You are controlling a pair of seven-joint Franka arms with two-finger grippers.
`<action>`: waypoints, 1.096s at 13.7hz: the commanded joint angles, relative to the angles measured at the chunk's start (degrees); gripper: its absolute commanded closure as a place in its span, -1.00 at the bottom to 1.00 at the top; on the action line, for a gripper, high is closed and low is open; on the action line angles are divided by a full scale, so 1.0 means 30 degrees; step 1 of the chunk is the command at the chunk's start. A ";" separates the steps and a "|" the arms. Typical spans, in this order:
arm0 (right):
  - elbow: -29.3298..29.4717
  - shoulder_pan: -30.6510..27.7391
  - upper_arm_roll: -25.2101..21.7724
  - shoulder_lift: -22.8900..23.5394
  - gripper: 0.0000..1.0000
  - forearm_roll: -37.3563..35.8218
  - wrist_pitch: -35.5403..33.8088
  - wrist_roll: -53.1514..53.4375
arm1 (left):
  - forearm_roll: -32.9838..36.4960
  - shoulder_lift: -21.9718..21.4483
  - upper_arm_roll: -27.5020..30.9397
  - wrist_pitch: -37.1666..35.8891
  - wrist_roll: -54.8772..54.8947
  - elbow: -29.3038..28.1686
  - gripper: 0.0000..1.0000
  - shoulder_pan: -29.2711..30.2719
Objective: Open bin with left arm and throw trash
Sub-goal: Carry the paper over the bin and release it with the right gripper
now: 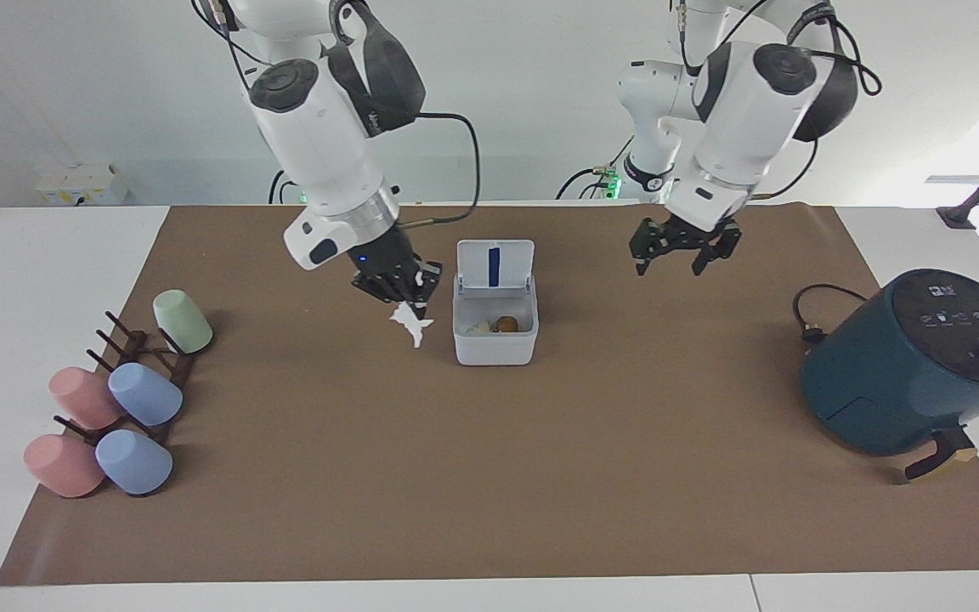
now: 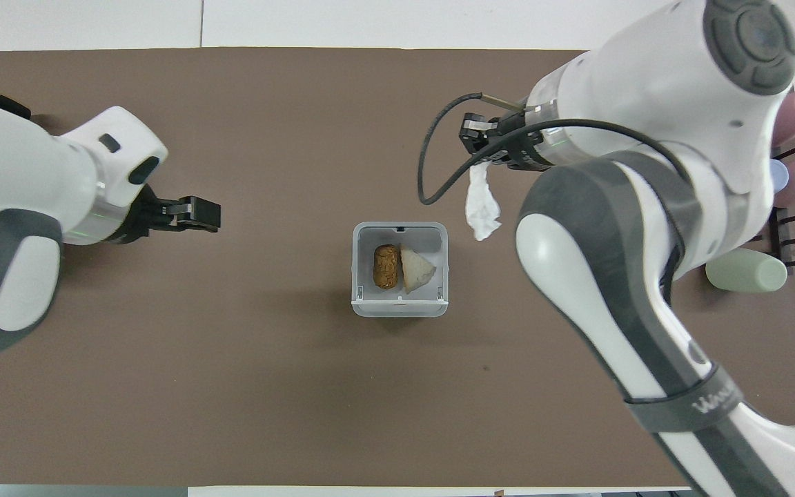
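The bin (image 1: 495,347) stands on the brown mat with its lid (image 1: 495,265) upright, showing a blue stripe. Trash lies inside it: a yellow-brown oval lump (image 2: 386,266) and a cream-white wedge (image 2: 417,268). My right gripper (image 1: 396,293) hangs in the air just beside the bin, toward the right arm's end, shut on a crumpled white tissue (image 1: 412,325) that dangles beside the bin's rim (image 2: 356,276). My left gripper (image 1: 670,265) is raised over bare mat between the bin and the air fryer, open and holding nothing.
A dark teal air fryer (image 1: 914,361) with its cord (image 1: 812,314) stands at the left arm's end. At the right arm's end, pink and blue cups (image 1: 116,408) and a green cup (image 1: 182,320) lie on a dark rack.
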 commanded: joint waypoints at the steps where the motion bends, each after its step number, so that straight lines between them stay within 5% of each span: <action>1: -0.2082 0.1276 0.0040 -0.0581 1.00 0.0953 0.2774 0.2944 | -0.0181 -0.0045 -0.0286 -0.1438 0.2548 0.0979 -1.00 0.2132; 7: -0.5038 0.2603 0.0040 -0.1486 1.00 0.0924 0.4098 0.4974 | 0.1518 0.0687 -0.0286 -0.4457 0.4755 0.4874 -1.00 0.4160; 10: -0.7616 0.3158 0.0362 -0.2393 1.00 0.0924 0.6701 0.4974 | 0.1489 0.0629 -0.0286 -0.5043 0.4755 0.5024 -1.00 0.4278; 13: -0.8174 0.3101 0.0362 -0.2483 1.00 0.0924 0.6911 0.4275 | 0.1489 0.0484 -0.0286 -0.5456 0.4464 0.4939 -1.00 0.4308; 14: -0.8613 0.3101 0.0362 -0.2774 0.95 0.0924 0.6970 0.3575 | 0.1460 0.0454 -0.0286 -0.5455 0.4433 0.4879 -1.00 0.4308; 15: -0.8879 0.3072 0.0362 -0.2835 0.63 0.0924 0.7261 0.3191 | 0.1402 0.0453 -0.0286 -0.5368 0.4433 0.4878 -1.00 0.4337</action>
